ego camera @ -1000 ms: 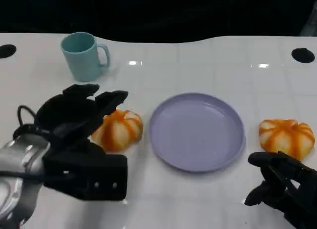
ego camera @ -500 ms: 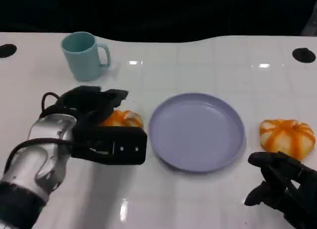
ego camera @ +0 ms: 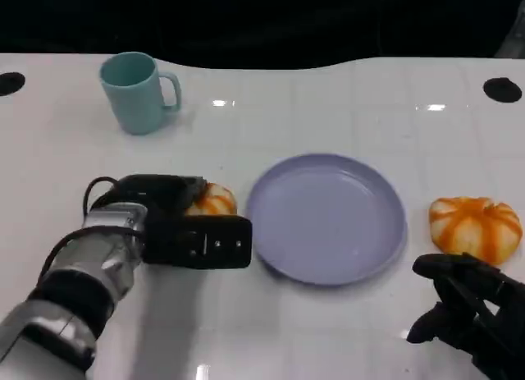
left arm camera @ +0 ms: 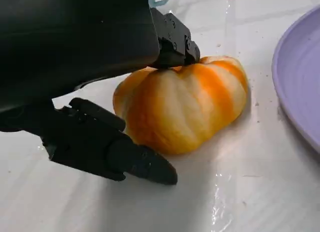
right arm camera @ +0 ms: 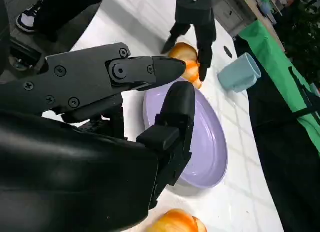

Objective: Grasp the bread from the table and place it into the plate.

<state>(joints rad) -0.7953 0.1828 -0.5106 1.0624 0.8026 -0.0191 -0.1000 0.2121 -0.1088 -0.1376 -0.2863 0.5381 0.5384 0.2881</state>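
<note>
In the head view, the left hand (ego camera: 176, 224) sits left of centre, draped over a bread (ego camera: 213, 201) that lies on the white table (ego camera: 328, 101) just left of the lilac plate (ego camera: 326, 219). A second bread (ego camera: 476, 228) lies at the right edge, near the right hand (ego camera: 472, 310) in the lower right corner, fingers curled with nothing in them. A teal mug (ego camera: 138, 93) stands upper left. In the left wrist view, fingers (left arm camera: 112, 152) bracket the bread from above and below; whether they grip it cannot be told. The right wrist view shows the plate at centre, mug upper right.
</note>
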